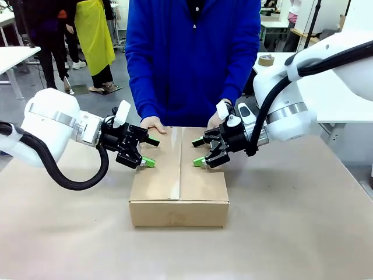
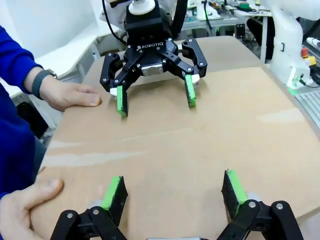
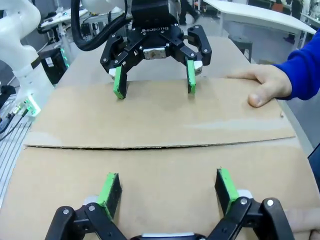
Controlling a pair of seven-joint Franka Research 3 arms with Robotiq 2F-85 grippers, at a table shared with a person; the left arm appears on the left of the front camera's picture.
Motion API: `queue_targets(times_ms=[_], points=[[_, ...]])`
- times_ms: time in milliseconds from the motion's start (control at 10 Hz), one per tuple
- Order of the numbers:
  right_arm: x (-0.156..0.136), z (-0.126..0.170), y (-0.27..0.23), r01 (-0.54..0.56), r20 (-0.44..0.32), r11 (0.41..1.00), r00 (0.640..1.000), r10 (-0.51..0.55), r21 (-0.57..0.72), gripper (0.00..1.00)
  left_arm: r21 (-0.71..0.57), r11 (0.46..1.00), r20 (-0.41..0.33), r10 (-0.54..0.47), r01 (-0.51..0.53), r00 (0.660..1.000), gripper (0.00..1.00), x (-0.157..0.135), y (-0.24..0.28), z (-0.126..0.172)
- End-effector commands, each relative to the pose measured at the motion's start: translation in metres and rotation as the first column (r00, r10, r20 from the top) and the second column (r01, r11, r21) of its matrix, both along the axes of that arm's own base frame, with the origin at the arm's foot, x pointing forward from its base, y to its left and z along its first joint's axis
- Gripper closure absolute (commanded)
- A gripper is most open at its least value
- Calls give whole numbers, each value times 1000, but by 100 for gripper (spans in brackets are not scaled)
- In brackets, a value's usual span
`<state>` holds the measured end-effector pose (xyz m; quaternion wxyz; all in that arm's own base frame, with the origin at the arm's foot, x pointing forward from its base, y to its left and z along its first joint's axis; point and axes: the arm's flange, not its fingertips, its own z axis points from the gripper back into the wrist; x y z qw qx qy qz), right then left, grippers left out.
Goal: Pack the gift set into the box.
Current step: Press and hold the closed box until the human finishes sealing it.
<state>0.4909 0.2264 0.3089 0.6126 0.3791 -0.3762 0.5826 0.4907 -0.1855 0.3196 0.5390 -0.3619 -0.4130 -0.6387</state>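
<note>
Sitting closed on the brown bench (image 1: 291,233), the box (image 1: 179,186) has its top flaps folded flat, and the centre seam (image 3: 150,146) runs from the near edge to the far one. The left gripper (image 1: 151,151) hangs over the left flap, near the box's left edge, with its fingers (image 2: 114,192) spread wide and nothing between them. The right gripper (image 1: 199,151) faces it from across the seam, over the right flap, with its green-padded fingers (image 3: 225,185) just as widely parted and empty. The two sets of fingertips point at each other, well apart, with the seam between them. Whether any pad touches the cardboard I cannot tell. At the far edge, a person in a blue top rests both hands on the flaps: one hand (image 1: 152,124) on the left flap, the other (image 3: 265,85) on the right flap.
</note>
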Motion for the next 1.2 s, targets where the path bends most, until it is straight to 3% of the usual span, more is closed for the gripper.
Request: queue_targets(times_ms=[0,400,600,700,1100], points=[[11,-11,-6,-14,-77,1000,997,13,-20,0,20,1000,-22,12,-11,1000,0,6,-7,2],[8,-13,-36,6,-139,1000,990,-7,-11,0,76,997,-41,13,-10,999,0,7,-14,-10],[6,-21,-30,-20,-131,999,991,13,-47,0,99,995,-73,34,-26,997,0,9,-13,-12],[10,-4,-30,-2,-93,999,996,6,43,0,35,999,-41,18,-16,999,0,5,-11,-1],[10,-4,-30,-2,-93,999,996,6,43,0,35,999,-41,18,-16,999,0,5,-11,-1]])
